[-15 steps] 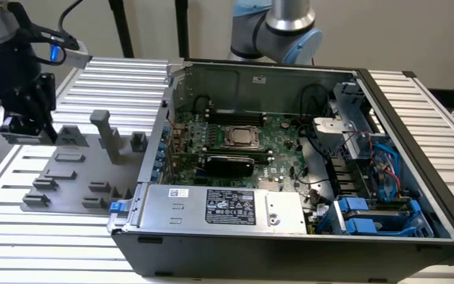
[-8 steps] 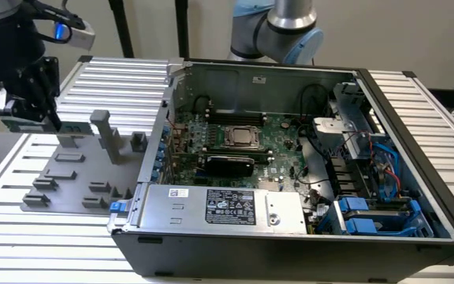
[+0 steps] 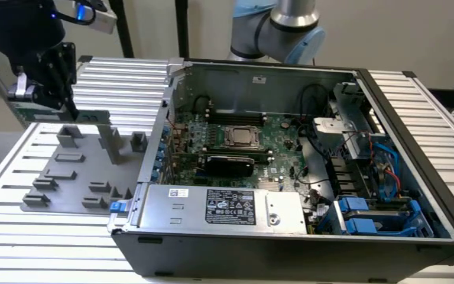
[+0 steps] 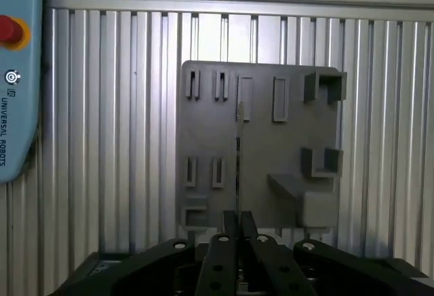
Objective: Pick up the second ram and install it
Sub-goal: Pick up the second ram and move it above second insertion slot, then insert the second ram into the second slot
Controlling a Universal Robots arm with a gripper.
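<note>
The second ram (image 3: 90,116), a thin green stick, hangs level above the back of the grey fixture tray (image 3: 69,177), clear of its posts. My gripper (image 3: 54,105) is shut on the stick's middle, at the exterior view's far left. The wrist view shows the ram (image 4: 238,154) edge-on as a thin dark line running out from between my fingers (image 4: 218,255), with the tray (image 4: 271,167) below it. The open computer case (image 3: 290,236) lies to the exterior view's right, its green motherboard (image 3: 278,133) with the square silver processor (image 3: 242,136) facing up.
The tray and case rest on a ribbed metal table (image 3: 45,236). A power supply box (image 3: 223,207) fills the case's near side, with cables and blue drive bays (image 3: 369,216) at its right. A teach pendant with a red button (image 4: 9,30) lies beside the tray.
</note>
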